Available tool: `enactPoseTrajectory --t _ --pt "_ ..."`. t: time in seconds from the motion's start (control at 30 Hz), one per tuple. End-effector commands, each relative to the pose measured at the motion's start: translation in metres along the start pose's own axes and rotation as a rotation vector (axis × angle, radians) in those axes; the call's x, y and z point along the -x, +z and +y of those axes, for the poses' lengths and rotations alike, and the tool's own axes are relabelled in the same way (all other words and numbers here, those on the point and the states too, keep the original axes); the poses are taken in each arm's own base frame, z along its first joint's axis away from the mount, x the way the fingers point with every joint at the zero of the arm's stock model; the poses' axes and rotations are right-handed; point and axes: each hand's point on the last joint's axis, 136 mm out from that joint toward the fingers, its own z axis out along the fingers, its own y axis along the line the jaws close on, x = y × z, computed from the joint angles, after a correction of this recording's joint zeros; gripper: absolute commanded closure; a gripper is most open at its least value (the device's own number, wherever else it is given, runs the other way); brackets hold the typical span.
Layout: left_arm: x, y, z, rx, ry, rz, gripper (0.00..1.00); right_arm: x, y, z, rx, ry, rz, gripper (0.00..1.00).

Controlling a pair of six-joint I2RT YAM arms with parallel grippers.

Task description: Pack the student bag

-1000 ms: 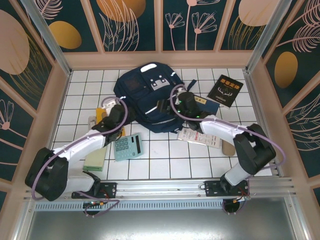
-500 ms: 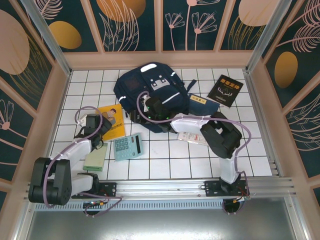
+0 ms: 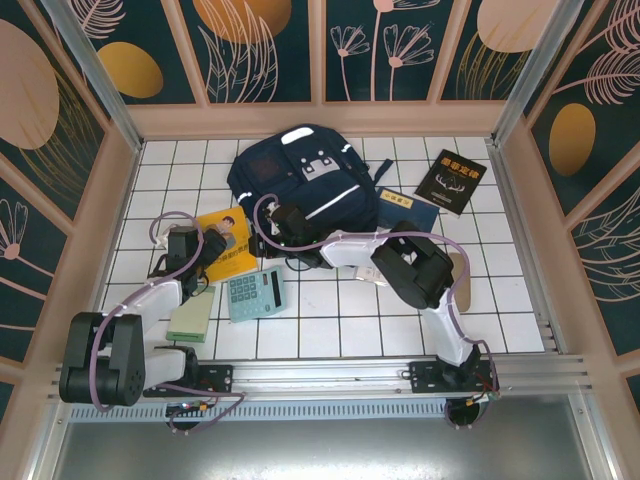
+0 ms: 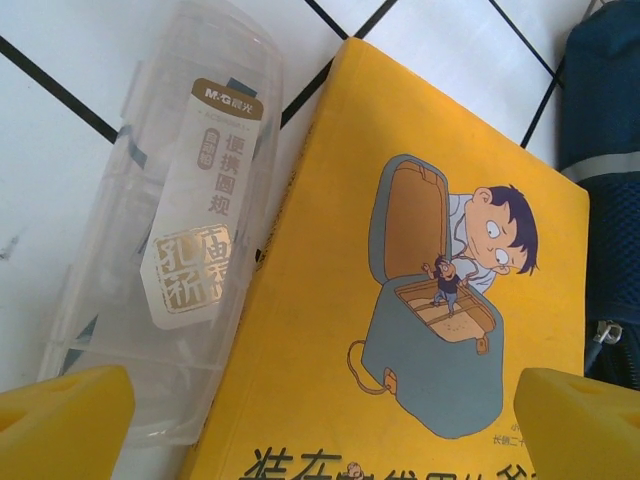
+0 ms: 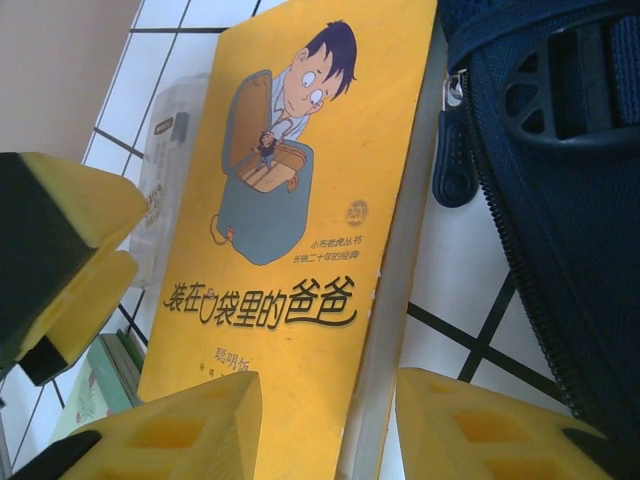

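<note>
Two pincers: left pincer (image 4: 320, 415) wide open over yellow book (image 4: 400, 300), clear case (image 4: 170, 250) beside it. Right pincer (image 5: 328, 430) narrow, straddling book edge, grip unclear. Student bag (image 3: 300, 180) further back on worktop (image 3: 330, 320), just beside book.

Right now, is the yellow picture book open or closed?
Closed: the yellow book lies flat on the tiled table, front cover facing up.

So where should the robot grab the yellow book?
Take the yellow book by its page edge facing the student bag, jaws coming in low from that side. It lies flat, bare tile shows beside that edge, and the clear case crowds the other one.
</note>
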Motion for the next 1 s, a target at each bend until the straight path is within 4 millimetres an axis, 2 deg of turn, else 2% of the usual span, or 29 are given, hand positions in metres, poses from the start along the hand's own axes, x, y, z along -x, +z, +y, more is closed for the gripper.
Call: enactPoseTrajectory --t 0.0,0.1,0.33,0.7,0.97 --pt "-0.020 -0.006 0.007 0.004 -0.004 0.085 0.03 0.003 0.005 0.005 0.002 -0.013 0.004 0.60" --pt "-0.015 -0.016 0.002 -0.028 -0.021 0.064 0.04 0.001 0.008 0.003 -0.004 -0.014 0.010 0.60" --pt "-0.027 -0.027 -0.003 -0.093 -0.071 0.105 0.06 0.001 0.013 0.003 -0.011 -0.030 0.015 0.60" --pt "-0.054 -0.002 -0.001 -0.099 -0.049 0.224 0.08 -0.012 0.033 -0.003 -0.060 -0.071 0.056 0.64" --pt "-0.049 0.000 0.007 -0.046 -0.013 0.198 0.08 -0.018 0.039 -0.024 -0.205 -0.093 0.069 0.70"
